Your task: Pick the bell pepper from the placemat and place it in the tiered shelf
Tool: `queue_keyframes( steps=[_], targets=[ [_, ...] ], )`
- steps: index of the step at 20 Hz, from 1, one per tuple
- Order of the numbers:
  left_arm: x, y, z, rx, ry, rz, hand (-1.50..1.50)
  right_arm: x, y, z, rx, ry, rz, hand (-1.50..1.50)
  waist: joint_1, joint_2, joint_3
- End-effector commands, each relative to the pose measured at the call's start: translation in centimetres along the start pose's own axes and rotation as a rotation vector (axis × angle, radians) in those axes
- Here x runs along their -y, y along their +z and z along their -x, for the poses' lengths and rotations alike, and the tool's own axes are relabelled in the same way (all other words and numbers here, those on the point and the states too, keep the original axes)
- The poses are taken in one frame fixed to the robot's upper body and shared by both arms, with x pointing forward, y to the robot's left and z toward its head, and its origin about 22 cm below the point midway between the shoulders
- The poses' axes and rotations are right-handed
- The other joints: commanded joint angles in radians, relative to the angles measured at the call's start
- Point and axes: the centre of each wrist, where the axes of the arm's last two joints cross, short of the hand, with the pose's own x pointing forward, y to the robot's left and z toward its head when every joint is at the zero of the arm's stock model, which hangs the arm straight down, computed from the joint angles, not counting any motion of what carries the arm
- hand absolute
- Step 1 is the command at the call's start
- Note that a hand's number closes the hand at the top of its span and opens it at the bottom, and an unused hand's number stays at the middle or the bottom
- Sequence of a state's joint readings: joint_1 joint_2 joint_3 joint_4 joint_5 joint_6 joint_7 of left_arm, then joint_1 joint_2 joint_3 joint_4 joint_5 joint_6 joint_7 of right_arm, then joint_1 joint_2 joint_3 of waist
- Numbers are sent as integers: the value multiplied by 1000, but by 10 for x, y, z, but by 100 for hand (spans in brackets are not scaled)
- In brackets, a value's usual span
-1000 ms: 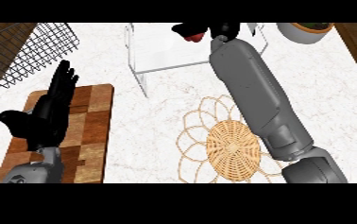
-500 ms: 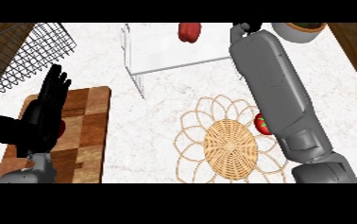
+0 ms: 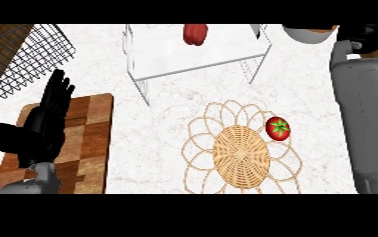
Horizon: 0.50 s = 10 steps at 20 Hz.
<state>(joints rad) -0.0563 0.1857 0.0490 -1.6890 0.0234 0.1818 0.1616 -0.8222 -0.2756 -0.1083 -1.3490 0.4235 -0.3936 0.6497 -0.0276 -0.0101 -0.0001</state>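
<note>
While the bell pepper [image 3: 195, 34] sits on the tiered shelf [image 3: 221, 61], the left hand [image 3: 46, 123] rests with fingers apart above the cutting board [image 3: 85, 141]. Whether the right hand [image 3: 359, 33] is spread or curled, I cannot tell. A tomato [image 3: 278, 128] lies on the placemat [image 3: 240, 151].

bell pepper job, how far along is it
Done, by the look of it: the red bell pepper lies on the tiered shelf, with no hand on it. The placemat holds only a tomato, near its right edge. Nothing is in hand: the right hand is off by the top right corner, its fingers unclear, and the left hand rests open over the cutting board. Nothing seems left.
</note>
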Motion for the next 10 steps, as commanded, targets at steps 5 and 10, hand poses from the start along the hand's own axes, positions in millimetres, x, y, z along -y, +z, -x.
queue_keyframes(
  steps=[5,10],
  targets=[
    [16,0,0,2,12,26,0,100,18,45,20,-24,-11,-150,18,8,1],
    [-1,-13,-5,2,19,25,0,139,29,48,37,-39,-53,-150,22,9,0]
  ],
)
